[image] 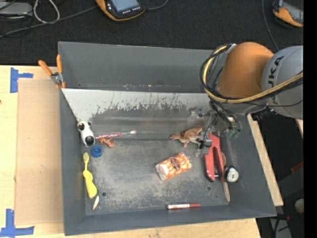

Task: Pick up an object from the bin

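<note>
The fingers (210, 134) are hanging low in the bin (148, 78), under the arm's orange cover. I cannot tell how far apart they are standing, because dark linkage and cables are masking their tips.

2 things are lying right by them. A brown toy dinosaur (187, 136) is standing just beside the fingers on the camera view's left. Its tail end is touching or nearly touching them, I cannot tell which, and its head is pointing away. A long red tool-like thing (214, 163) is starting just below the fingers and running away from them toward the near wall, so its long axis is lying almost straight down the view.

A small round black-and-white thing (231, 174) is sitting below and slightly right of the fingers, beside the red thing's far end. A striped snack packet (173, 167) is lying tilted, farther off to the lower left.

As I am judging it, the pick is not yet made, and the coming move is turning on a short shift. That shift is either left onto the dinosaur or down onto the red thing. The red thing would be calling for a closing across its narrow width, from side to side in the view.
</note>
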